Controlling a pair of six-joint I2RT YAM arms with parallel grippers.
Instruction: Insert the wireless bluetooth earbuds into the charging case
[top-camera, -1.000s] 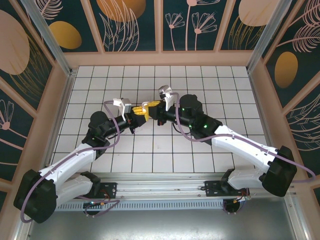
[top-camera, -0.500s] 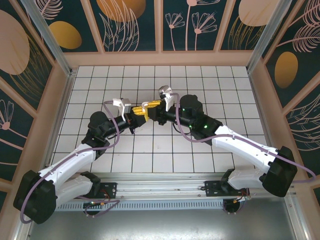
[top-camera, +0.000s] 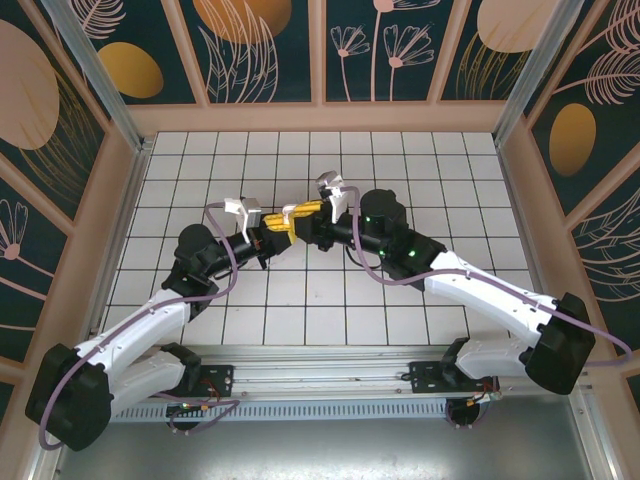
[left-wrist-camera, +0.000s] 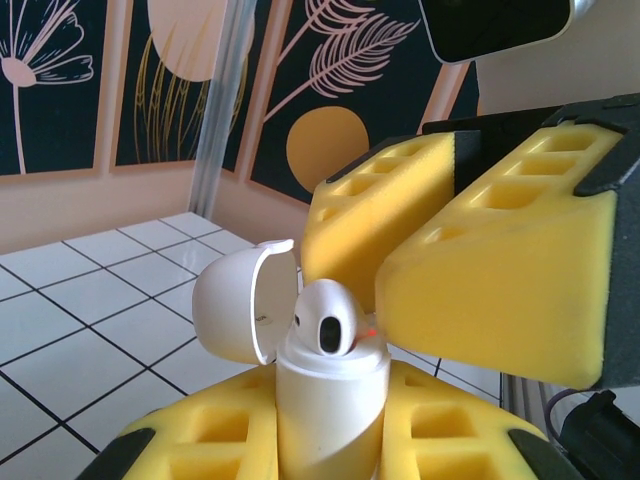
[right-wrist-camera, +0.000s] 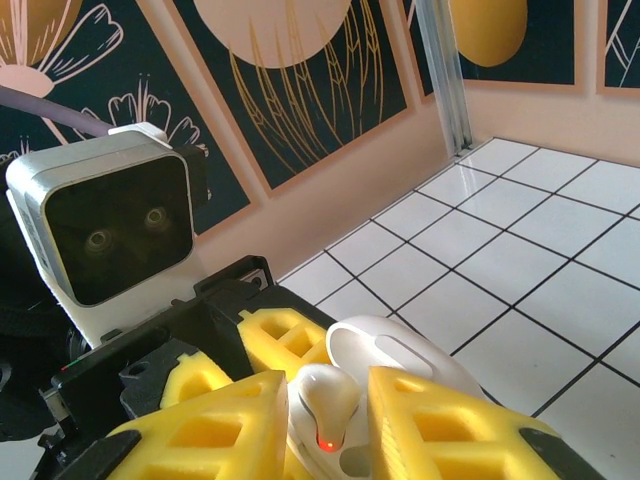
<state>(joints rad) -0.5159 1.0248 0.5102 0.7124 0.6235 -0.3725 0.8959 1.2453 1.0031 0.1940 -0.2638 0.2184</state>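
Observation:
My left gripper (left-wrist-camera: 325, 435) is shut on a white charging case (left-wrist-camera: 320, 400), holding it upright with the lid (left-wrist-camera: 235, 305) swung open. One white earbud (left-wrist-camera: 325, 322) sits in the case's mouth, a red light glowing at its base. My right gripper (right-wrist-camera: 328, 430) is open and straddles that earbud (right-wrist-camera: 327, 395), with a narrow gap on each side between the bud and the yellow foam fingers (left-wrist-camera: 500, 285). In the top view the two grippers (top-camera: 285, 220) meet tip to tip above the middle of the tiled floor.
The white tiled floor (top-camera: 400, 160) stretches out around both arms. Patterned walls (top-camera: 265, 50) fence it in at the back and sides. The left wrist camera block (right-wrist-camera: 105, 225) sits close behind the case in the right wrist view.
The right gripper's jaws have parted from the earbud, leaving it in the case. Both arms have stayed almost in place.

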